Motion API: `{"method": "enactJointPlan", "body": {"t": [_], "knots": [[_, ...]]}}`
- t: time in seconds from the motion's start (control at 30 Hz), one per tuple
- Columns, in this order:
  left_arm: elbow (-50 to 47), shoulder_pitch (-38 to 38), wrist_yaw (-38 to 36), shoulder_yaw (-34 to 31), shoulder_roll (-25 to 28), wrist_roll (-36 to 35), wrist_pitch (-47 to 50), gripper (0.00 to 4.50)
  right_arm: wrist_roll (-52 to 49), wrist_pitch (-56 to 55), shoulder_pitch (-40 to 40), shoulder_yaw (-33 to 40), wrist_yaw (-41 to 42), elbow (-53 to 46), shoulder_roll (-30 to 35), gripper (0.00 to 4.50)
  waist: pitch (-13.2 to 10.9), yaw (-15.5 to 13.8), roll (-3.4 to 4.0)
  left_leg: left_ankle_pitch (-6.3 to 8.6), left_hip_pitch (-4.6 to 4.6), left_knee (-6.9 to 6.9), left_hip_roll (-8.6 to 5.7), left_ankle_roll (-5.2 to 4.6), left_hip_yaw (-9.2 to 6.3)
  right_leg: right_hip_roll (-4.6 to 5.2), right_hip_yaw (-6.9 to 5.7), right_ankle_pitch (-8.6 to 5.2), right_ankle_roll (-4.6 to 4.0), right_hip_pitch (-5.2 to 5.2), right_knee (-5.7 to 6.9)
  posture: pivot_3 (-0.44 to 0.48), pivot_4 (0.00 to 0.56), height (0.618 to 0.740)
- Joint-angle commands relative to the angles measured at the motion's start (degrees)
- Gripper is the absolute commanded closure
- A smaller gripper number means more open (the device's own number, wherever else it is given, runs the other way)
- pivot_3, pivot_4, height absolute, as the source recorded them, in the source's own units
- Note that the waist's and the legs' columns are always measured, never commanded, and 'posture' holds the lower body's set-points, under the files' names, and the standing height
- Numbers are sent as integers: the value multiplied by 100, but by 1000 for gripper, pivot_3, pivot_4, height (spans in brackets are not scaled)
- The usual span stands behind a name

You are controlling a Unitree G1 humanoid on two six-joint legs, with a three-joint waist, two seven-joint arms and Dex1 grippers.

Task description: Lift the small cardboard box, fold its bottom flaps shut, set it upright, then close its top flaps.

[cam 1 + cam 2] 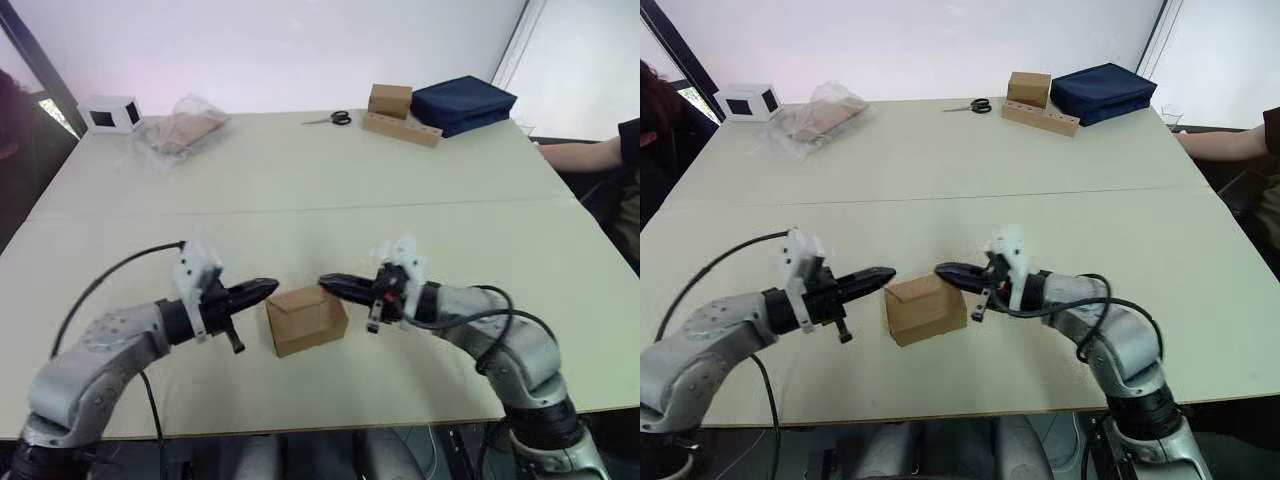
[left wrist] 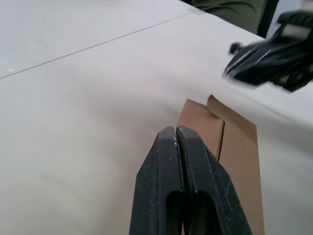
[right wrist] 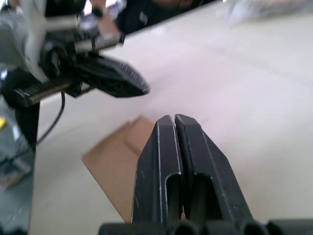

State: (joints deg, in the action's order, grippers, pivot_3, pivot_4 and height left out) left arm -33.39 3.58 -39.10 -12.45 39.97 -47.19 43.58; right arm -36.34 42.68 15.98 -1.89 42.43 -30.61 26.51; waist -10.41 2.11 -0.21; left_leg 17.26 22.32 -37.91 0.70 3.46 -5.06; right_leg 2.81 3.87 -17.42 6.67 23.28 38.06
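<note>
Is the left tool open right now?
No, the left tool's two black fingers are pressed together beside the box.

The small cardboard box (image 1: 306,319) sits on the table's (image 1: 300,200) near half, between left gripper (image 1: 268,289) and right gripper (image 1: 326,284).

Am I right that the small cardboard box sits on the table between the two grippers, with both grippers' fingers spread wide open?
Not quite: the small cardboard box does sit on the table between the left gripper and the right gripper, but both pairs of fingers are pressed shut, not spread open. The left wrist view and the right wrist view each show the two fingers closed together.
</note>
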Motion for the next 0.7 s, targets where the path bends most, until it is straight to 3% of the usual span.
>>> {"method": "enactJointPlan", "body": {"t": [0.03, 0.2, 0.33, 0.7], "knots": [[-457, -477, -19, -744, 372, -674, 416, 4500, -704, 271, -333, 705, 0, -545, 344, 4458, 0, 12, 0, 0, 0, 0, 0, -1, 1, 1, 1, 0, 0, 0, -1, 0, 150, 740], [-534, -1747, -545, -1350, 947, -337, 342, 4500, -1072, 598, -1265, 1181, 312, -716, 1160, 4458, -1, 20, 1, 1, -2, 4, 2, -2, 3, -2, 1, -1, -2, 0, -2, 0, 150, 740], [-363, -2489, -933, -1498, 1021, -12, 69, 4500, -953, 480, -1869, 1246, 637, -585, 1657, 4458, -1, -10, 0, 1, -4, 2, 1, -2, 8, -2, 2, -1, -2, -5, -7, 0, 150, 740], [-156, -2925, -1025, -1428, 682, 253, -242, 4500, -285, -256, -2224, 984, 1062, 23, 1961, 4458, -1, -59, -2, 2, -8, 2, 2, -3, 11, -2, 3, -1, -2, -11, -9, 0, 150, 740]]}}
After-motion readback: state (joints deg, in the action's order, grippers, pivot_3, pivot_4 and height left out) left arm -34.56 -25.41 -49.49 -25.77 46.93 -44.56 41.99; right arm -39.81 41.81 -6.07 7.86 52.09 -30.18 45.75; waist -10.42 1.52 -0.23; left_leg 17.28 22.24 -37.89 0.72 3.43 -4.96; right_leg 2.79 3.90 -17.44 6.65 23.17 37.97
